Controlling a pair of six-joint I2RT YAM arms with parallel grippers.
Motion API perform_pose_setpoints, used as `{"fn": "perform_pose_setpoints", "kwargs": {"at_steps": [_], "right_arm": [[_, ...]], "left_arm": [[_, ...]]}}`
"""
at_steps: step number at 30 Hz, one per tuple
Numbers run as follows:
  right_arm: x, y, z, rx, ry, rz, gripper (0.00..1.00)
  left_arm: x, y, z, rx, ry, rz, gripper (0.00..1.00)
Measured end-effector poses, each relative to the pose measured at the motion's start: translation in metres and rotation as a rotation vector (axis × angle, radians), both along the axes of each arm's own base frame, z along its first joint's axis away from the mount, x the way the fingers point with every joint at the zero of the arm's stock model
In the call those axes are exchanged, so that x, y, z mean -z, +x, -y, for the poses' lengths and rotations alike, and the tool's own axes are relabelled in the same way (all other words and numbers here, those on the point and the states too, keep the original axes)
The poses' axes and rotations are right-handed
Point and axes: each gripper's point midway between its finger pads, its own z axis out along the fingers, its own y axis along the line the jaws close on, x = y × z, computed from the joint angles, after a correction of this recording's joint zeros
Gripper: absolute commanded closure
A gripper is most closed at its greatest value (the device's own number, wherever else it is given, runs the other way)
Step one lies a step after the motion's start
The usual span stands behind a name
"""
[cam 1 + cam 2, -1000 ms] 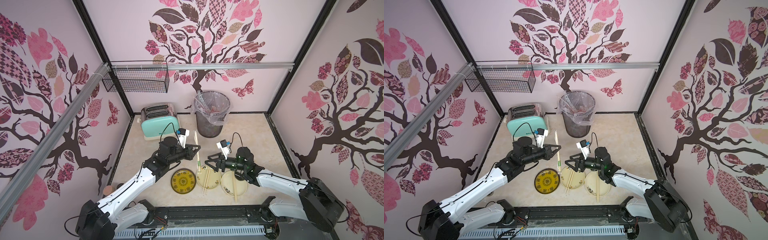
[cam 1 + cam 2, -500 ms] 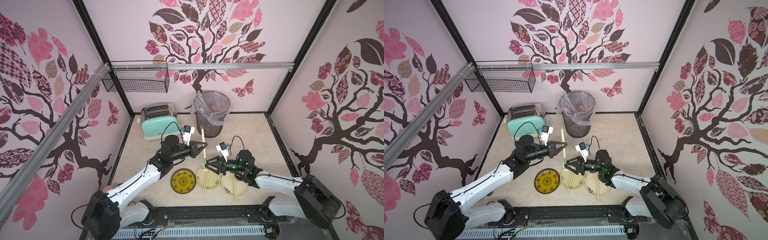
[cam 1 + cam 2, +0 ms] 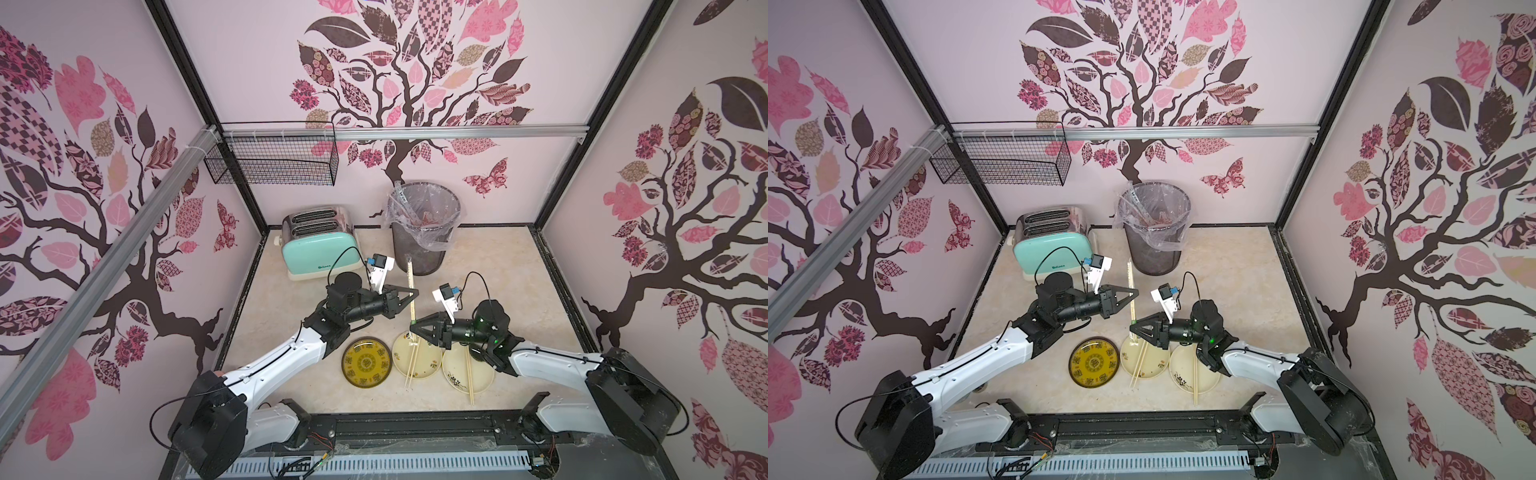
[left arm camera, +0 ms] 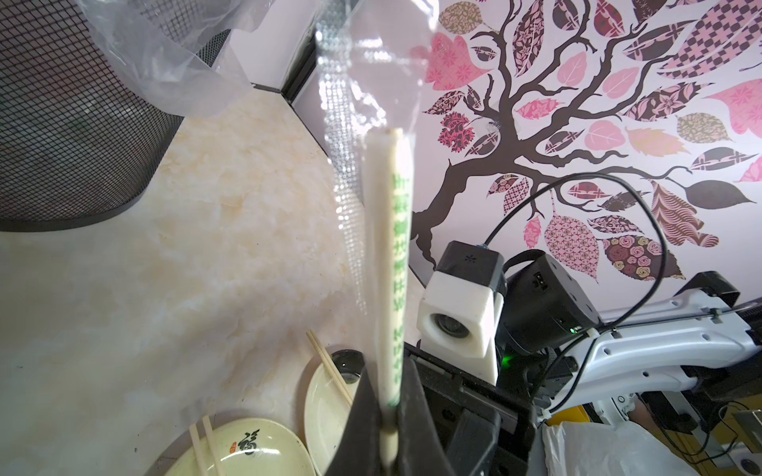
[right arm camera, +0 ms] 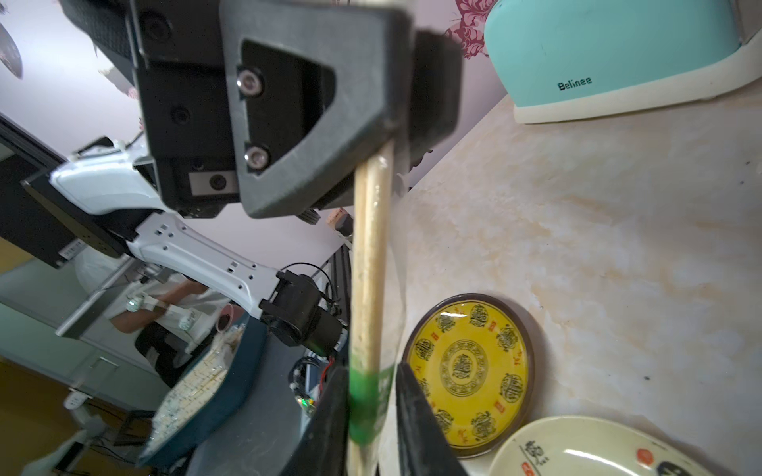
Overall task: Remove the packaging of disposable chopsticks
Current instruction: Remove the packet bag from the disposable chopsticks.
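One pair of disposable chopsticks (image 3: 411, 286) (image 3: 1131, 286) hangs upright above the table, inside its clear packaging (image 4: 402, 230) with green print. My left gripper (image 3: 414, 293) (image 4: 387, 373) is shut on it at mid-length. My right gripper (image 3: 412, 328) (image 5: 369, 383) is below, jaws closing round the green-printed lower end of the sleeve (image 5: 365, 406). The empty upper part of the sleeve (image 4: 350, 123) stands past the stick tips. Two bare pairs lie on cream plates (image 3: 397, 350) (image 3: 487, 374): one pair (image 3: 412, 361) and another (image 3: 470, 376).
A yellow plate (image 3: 367, 363) lies left of the cream plates. A mesh bin (image 3: 424, 249) with a clear liner stands at the back, discarded sleeves (image 3: 402, 198) in it. A mint toaster (image 3: 320, 247) is at the back left, a wire basket (image 3: 272, 160) on the wall.
My left gripper has carried the wrapped pair to the right and raised it. My right gripper has stayed nearly in place and its jaws are closing on the lower end.
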Motion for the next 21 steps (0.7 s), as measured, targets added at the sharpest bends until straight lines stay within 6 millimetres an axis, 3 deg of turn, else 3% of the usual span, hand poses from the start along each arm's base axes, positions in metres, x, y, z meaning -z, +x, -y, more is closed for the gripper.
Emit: {"fn": "perform_pose_setpoints", "kwargs": {"at_steps": [1,4,8,13,18,21], "right_arm": [[0.001,0.0,0.0,0.002,-0.002,-0.005,1.0],[0.001,0.001,0.0,0.006,-0.001,-0.004,1.0],[0.004,0.002,-0.001,0.01,-0.006,-0.007,1.0],[0.012,0.0,0.001,0.009,-0.018,-0.006,1.0],[0.016,-0.003,0.003,0.009,-0.021,0.003,1.0],[0.015,-0.004,0.004,0.009,-0.018,0.009,1.0]], "left_arm": [[0.0,0.0,0.0,0.0,0.002,0.006,1.0],[0.0,0.001,-0.001,-0.007,0.005,0.011,0.98],[0.002,0.003,-0.002,-0.018,0.01,0.003,0.76],[-0.002,0.012,-0.008,-0.048,0.016,-0.005,0.64],[-0.025,0.033,-0.011,-0.06,-0.009,0.023,0.6],[-0.031,0.038,-0.006,-0.036,-0.016,0.027,0.64]]}}
